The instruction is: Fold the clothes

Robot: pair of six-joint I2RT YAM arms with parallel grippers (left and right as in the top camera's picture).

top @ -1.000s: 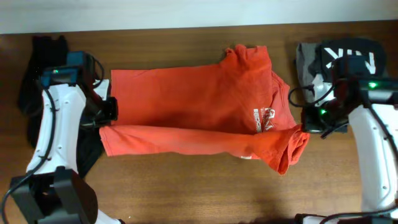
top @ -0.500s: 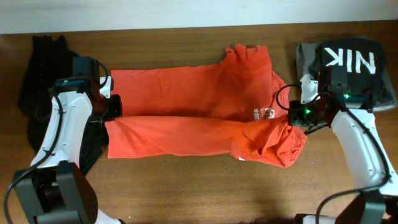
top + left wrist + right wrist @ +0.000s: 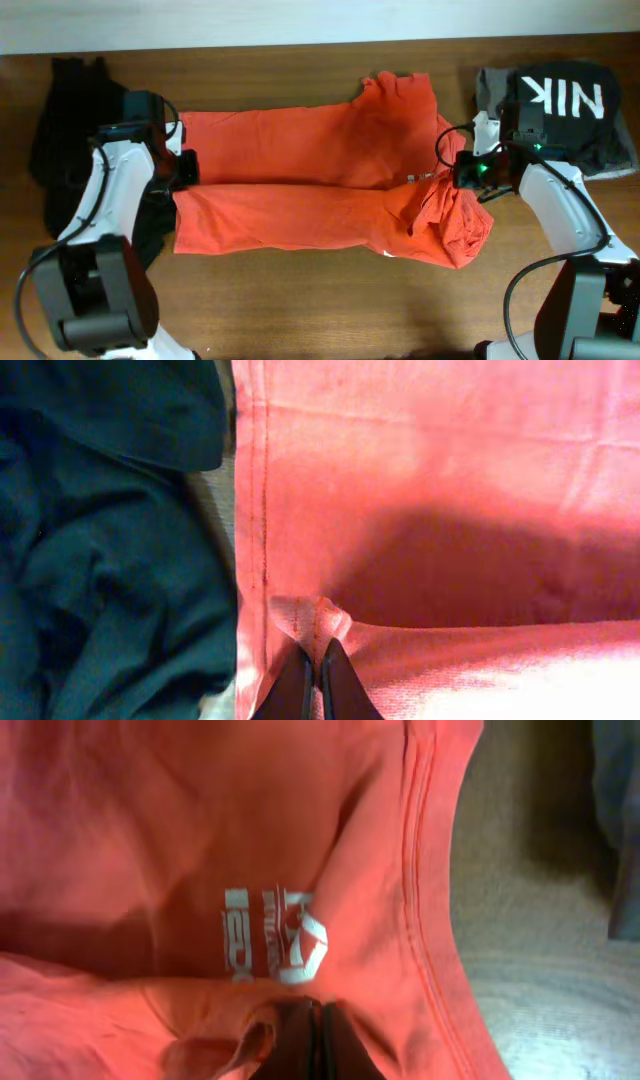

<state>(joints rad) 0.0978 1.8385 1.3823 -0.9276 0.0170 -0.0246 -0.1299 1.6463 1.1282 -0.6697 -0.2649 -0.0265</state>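
Folding stage: by my reading you are partway through the first lengthwise fold. The near long edge of the orange-red soft cotton T-shirt (image 3: 300,180) is doubled up over its body and not yet laid flat.
Shirt position: spread lengthwise across the middle of the brown wooden bench (image 3: 300,310), with the hem toward the left arm and the collar and sleeves toward the right.
Left tool (image 3: 312,672): pressed together, pinching a tuck of the hem edge.
Right tool (image 3: 312,1025): pressed together, pinching a fold of cloth just beside the small white chest print (image 3: 275,935).
Right end: the sleeve cloth is bunched, and I can't tell from above how it is layered.
Left to do: lay this fold down, bring in the far side and sleeves, then fold crosswise.
Containers: none in view.
Neighbours: a black shirt with white letters (image 3: 560,95) lies on a grey folded garment (image 3: 490,95) at far right. A dark rumpled cloth (image 3: 70,120) lies at far left, just beside the hem.
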